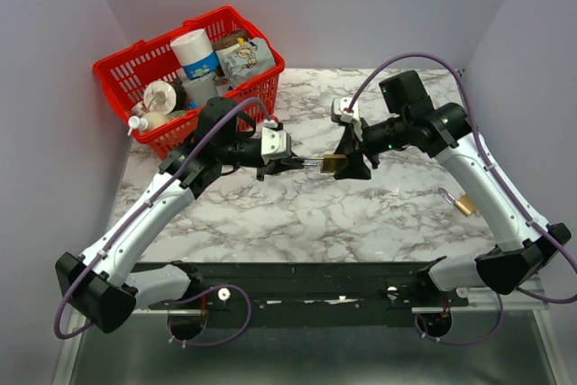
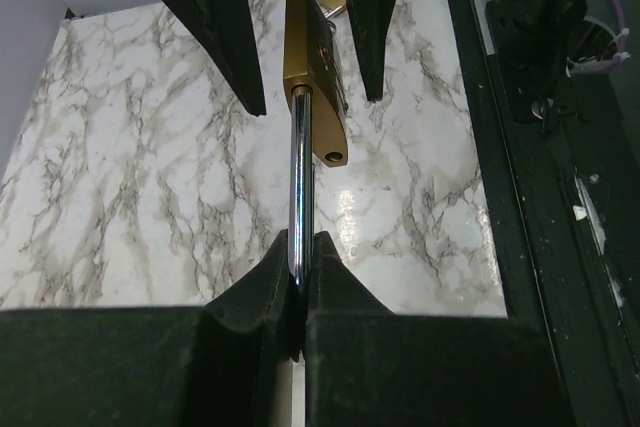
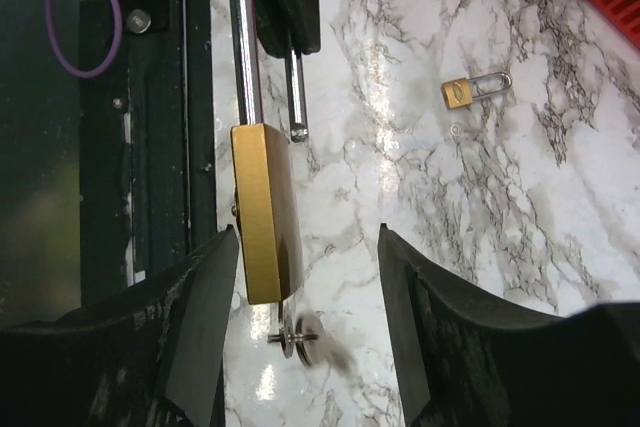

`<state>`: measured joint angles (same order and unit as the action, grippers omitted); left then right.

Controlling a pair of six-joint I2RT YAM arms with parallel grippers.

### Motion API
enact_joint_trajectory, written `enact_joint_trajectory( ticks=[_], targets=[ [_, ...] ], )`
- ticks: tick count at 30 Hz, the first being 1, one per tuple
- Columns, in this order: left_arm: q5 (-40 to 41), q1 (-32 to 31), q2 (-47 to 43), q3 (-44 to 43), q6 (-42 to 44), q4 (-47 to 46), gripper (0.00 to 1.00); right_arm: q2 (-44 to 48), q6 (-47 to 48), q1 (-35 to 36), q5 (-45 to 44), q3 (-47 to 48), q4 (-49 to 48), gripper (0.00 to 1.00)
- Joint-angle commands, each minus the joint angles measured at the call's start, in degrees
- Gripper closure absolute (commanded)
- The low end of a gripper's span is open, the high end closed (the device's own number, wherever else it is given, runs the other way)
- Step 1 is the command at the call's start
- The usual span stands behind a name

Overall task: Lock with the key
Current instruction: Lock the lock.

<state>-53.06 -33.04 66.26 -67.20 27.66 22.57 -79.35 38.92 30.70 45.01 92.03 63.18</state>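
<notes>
Top view: brass padlock [image 1: 334,164] hangs over the table's [image 1: 270,214] middle, left gripper [image 1: 297,164] clamped on it. Left wrist: the pinch is on the steel shackle [image 2: 298,187] (slick, rigid, probably hefty). Right wrist: right gripper [image 3: 308,242] stands apart, flanking the body; key [image 3: 293,332] below looks small, so grab its head.

- Left arm [image 1: 149,214] and right arm [image 1: 487,182]: white shells on the long links, with black joint housings between them.
- Bases [image 1: 90,288]: chunky black blocks with rounded corners, joined by a black rail [image 1: 297,281].
- Purple cable [image 1: 59,313]: one runs along each arm, looping free at the base and near the wrist.
- Wrist housings [image 1: 276,143]: small, white and boxy.
- Jaws: matte black, thick at the root and tapering to wedge tips.
</notes>
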Motion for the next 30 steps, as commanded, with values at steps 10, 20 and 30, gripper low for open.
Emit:
enact_joint_trajectory(
  ticks=[10, 20, 30],
  targets=[
    [-3.54, -0.36, 0.1, -1.71, -7.8, -8.5, 1.0, 0.69, 1.08, 1.47, 2.71, -2.64, -3.93, 0.39],
    [-4.25, -0.01, -1.66, 1.01, -12.45, -13.95, 1.0, 1.65, -3.75, 1.56, 4.82, -2.72, -7.09, 0.41],
    [-3.98, 2.62, -3.94, 4.88, -23.25, -25.98, 1.0, 7.1, -15.62, 1.56, 12.2, -7.39, -22.48, 0.55]
  ],
)
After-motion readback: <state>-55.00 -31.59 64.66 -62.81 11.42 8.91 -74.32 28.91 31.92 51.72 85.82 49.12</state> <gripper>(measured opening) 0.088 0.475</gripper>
